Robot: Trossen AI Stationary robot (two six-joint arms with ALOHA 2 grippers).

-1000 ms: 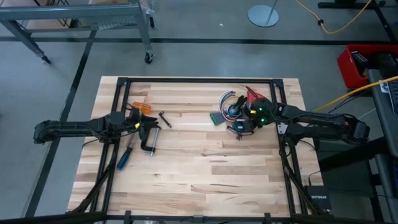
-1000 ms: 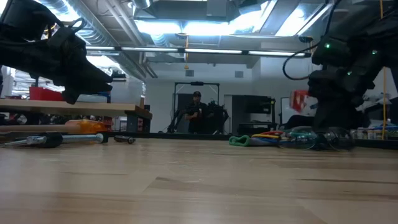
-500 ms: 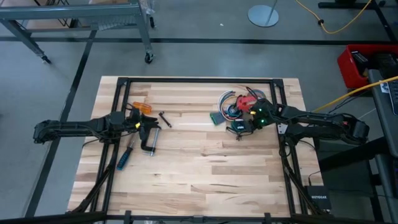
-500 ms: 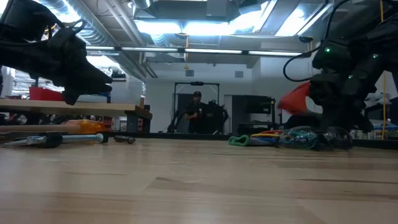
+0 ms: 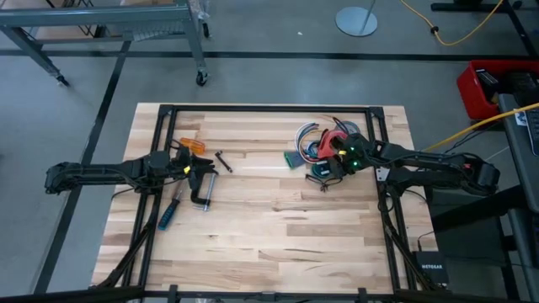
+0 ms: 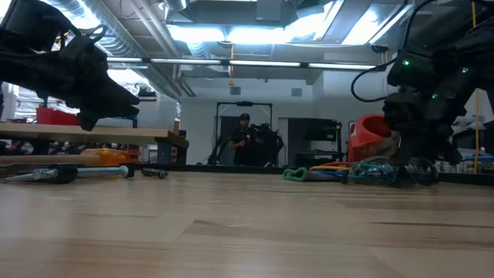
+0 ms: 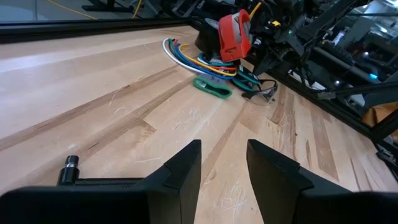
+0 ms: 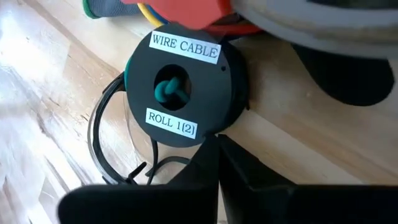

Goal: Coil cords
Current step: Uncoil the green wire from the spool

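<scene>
Right end effector (image 5: 323,173) now pinched together by black spool (image 8: 183,87), red tape roll (image 5: 329,140) dropped, left end effector (image 5: 205,174) apart

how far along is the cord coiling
Early. Nothing looks coiled yet: the colored wires lie in a loose bundle. In hand: the right hand, shut, sits at the edge of the black spool labeled wire cable, with black-framed clear safety glasses lying beside it. The left hand waits open across the table. All the coiling is left.
</scene>
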